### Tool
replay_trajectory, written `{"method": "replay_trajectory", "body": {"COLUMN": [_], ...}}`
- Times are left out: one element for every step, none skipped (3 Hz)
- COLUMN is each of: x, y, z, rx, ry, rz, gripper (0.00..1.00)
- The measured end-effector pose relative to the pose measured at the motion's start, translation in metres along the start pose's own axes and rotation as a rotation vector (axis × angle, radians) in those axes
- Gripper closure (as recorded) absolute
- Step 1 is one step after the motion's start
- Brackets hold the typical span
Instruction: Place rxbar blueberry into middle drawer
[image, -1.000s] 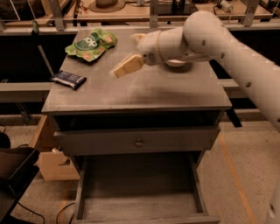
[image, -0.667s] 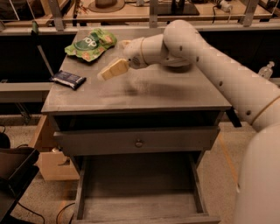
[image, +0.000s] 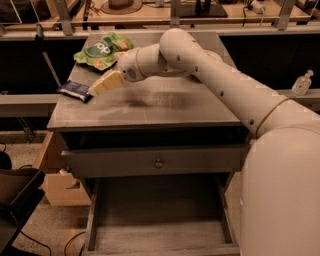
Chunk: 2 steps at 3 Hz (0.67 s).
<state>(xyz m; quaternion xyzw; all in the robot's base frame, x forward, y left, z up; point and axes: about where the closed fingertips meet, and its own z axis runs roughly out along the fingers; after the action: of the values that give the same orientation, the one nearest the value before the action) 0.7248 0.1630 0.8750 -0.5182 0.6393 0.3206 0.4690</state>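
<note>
The rxbar (image: 74, 90), a small dark-blue bar, lies flat on the cabinet top (image: 165, 107) close to its left edge, with one short end facing that edge. Just to its right is the gripper (image: 101, 85), a pale tan wedge pointing down and to the left, its tip right beside the bar's near right end; whether the tip touches the wrapper cannot be told, but the gripper is spread open. The gripper holds nothing that can be seen. Behind the bar, toward the back left of the top, sits a green snack bag (image: 102, 50) with white lettering, apart from the bar and close to the arm's wrist. The white arm (image: 220, 85) reaches from the lower right across the top, and a soft shadow lies on the grey wood beneath it. Below the top there is a dark gap, and under that a shut drawer front (image: 125, 161) with a small round knob (image: 158, 163). Lower down, the middle drawer (image: 155, 232) is pulled out toward the camera, showing its bare plank floor and low side walls. A cardboard box (image: 60, 187) stands on the floor to the left of the cabinet, and a clear bottle (image: 302, 83) stands on a ledge at far right.
</note>
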Motion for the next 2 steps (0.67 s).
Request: {"method": "replay_trajectory", "body": {"x": [-0.007, -0.008], "y": [0.018, 0.036], "z": [0.021, 0.052], "rx": [-0.009, -0.026], "ry": [0.006, 0.020], "rz": [0.018, 0.026], "gripper": [0.00, 0.00]}}
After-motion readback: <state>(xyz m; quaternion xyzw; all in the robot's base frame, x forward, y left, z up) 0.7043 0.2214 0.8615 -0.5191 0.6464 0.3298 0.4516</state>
